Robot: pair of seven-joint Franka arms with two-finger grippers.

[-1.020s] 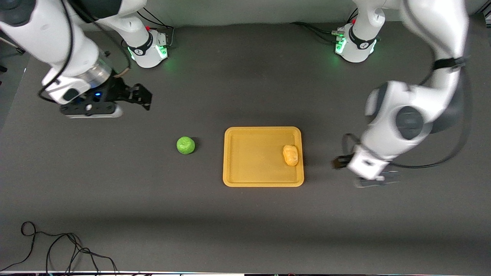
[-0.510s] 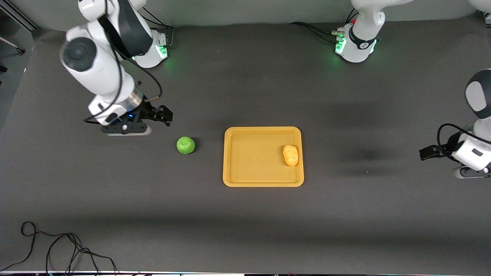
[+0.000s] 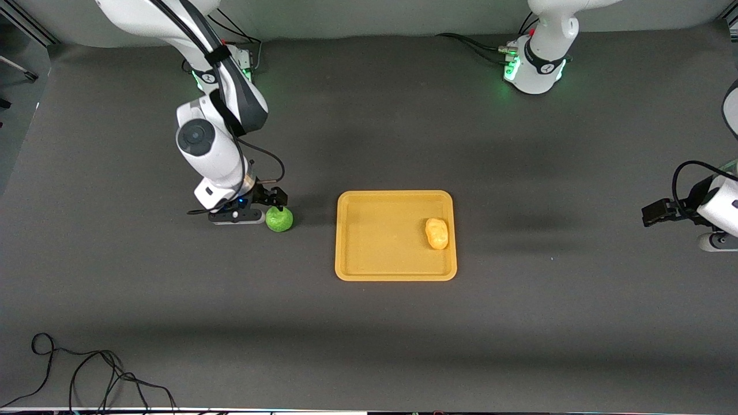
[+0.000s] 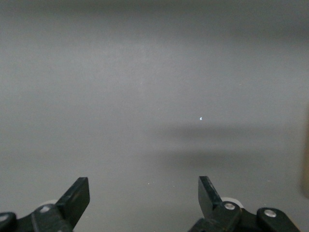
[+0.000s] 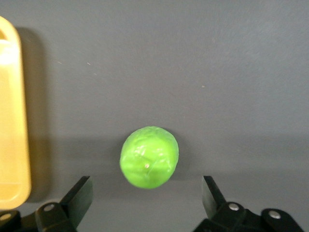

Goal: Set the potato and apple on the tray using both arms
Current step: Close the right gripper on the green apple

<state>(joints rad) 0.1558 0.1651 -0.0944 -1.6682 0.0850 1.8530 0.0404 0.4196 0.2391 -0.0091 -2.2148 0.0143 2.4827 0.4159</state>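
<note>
**Right hand over the apple, potato on the tray**

The right hand (image 3: 275, 202) hangs just above the green apple (image 3: 279, 219), its fingers (image 5: 77, 198) spread wide and gripping nothing. The apple sits on the bench (image 3: 369, 334) beside the yellow tray (image 3: 395, 274), toward the right arm's end. The potato (image 3: 436, 233) lies inside the tray (near the rim at the left arm's end). The left hand (image 4: 144, 195) waits well apart, spread and empty.

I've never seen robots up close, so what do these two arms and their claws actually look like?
Both are glossy white jointed arms with rounded segments, dark grey joint discs and black bands. Black cables loop along them, and green lights glow at their bases. The right claw and the left claw are black, each with two flat, pointed fingers.
</note>
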